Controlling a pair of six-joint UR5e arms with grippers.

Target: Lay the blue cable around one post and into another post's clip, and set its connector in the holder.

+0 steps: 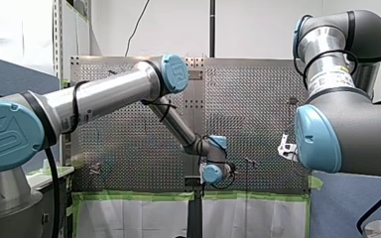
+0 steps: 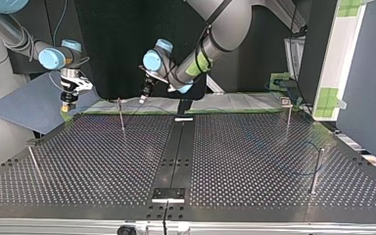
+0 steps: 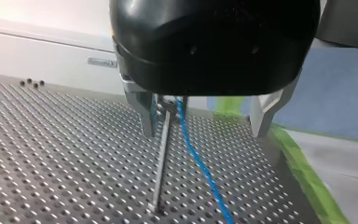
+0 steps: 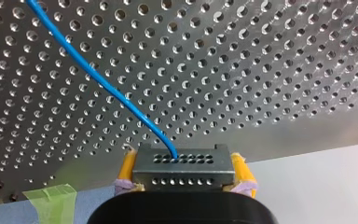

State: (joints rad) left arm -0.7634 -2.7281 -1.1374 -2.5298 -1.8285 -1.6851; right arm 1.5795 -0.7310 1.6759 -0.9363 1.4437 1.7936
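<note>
Between the yellow pads [image 4: 128,167] of the right gripper [image 4: 184,164] sits the connector [image 4: 182,176], clamped firmly, near the table [image 4: 270,70] edge. From it the cable [image 4: 102,84] runs out over the holes. Further along, the left gripper [image 3: 203,119] hangs wide open, holding nothing, its fingers astride a post [image 3: 161,163] with the cable close beside it.

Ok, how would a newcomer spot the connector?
In the right wrist view, over the perforated table, find my right gripper. The connector is the grey holed block between its yellow pads, the only thing the blue cable runs into.
</note>
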